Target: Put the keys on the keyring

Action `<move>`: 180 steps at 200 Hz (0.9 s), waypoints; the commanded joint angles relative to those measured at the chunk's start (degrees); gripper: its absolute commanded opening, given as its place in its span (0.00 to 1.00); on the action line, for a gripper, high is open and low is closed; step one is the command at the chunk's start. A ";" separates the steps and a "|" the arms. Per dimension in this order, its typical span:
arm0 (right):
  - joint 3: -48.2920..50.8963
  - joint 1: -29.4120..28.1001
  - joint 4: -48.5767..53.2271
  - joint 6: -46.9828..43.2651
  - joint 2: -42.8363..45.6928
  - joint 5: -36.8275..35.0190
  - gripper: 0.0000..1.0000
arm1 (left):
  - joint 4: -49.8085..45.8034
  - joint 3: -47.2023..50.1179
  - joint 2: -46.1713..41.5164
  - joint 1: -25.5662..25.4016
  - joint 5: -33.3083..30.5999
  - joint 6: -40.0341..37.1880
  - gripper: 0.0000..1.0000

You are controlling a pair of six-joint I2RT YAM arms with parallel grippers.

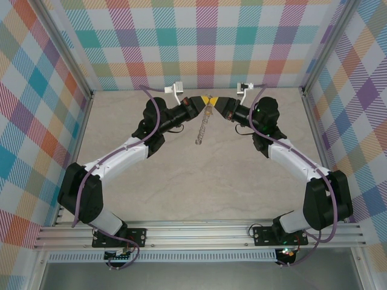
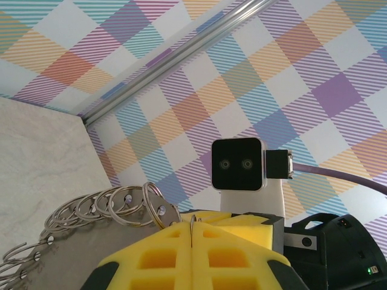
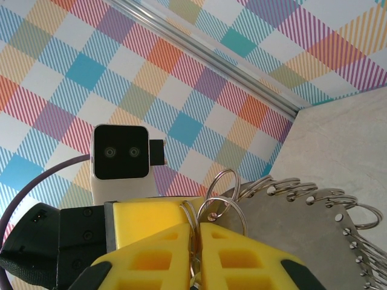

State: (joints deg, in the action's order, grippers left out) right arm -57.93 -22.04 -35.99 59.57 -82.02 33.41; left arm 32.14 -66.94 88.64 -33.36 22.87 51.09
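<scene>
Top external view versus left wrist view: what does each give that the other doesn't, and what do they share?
Top external: the black-and-white left arm and right arm whole, yellow-tipped left tool and right tool meeting tip to tip, the stiff, flat silver-grey metal keyring, seen edge-on, running from them towards the bases. Left wrist: one thin wire loop pinched between the left tool's shut yellow foam fingers, separate loops fanned out, the right wrist's white-and-black camera opposite. Shared: keyring, pale stone-look table, plaid walls.

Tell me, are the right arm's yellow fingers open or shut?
Shut: the right fingers pinch a loop of the keyring between them.
</scene>
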 commanded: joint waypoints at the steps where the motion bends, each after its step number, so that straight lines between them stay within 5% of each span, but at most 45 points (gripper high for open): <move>1: -0.21 -1.16 -2.26 0.28 0.59 1.79 0.09 | 4.22 -1.00 -1.89 -1.09 0.22 -1.40 0.00; 58: -1.47 -1.16 -1.36 -0.56 -0.05 1.96 0.00 | 4.03 -1.09 -1.41 -1.35 0.60 -1.35 0.00; 82: -2.17 -1.16 -1.62 -0.24 -0.59 2.01 0.15 | 4.07 -1.18 -1.37 -1.44 0.77 -1.36 0.00; 135: -2.98 -1.16 -1.45 -0.32 -1.21 2.17 0.00 | 4.07 -1.32 -1.28 -1.53 0.94 -1.34 0.00; 180: -2.71 -0.23 -0.58 -1.36 -0.69 2.38 0.00 | 0.86 -1.73 -1.94 -1.54 -0.11 -3.12 0.00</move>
State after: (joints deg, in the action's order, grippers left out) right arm -58.83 -22.13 -35.92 59.51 -82.56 33.63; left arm 32.73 -66.94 88.64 -33.58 21.78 50.85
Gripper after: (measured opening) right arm 0.050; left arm 0.049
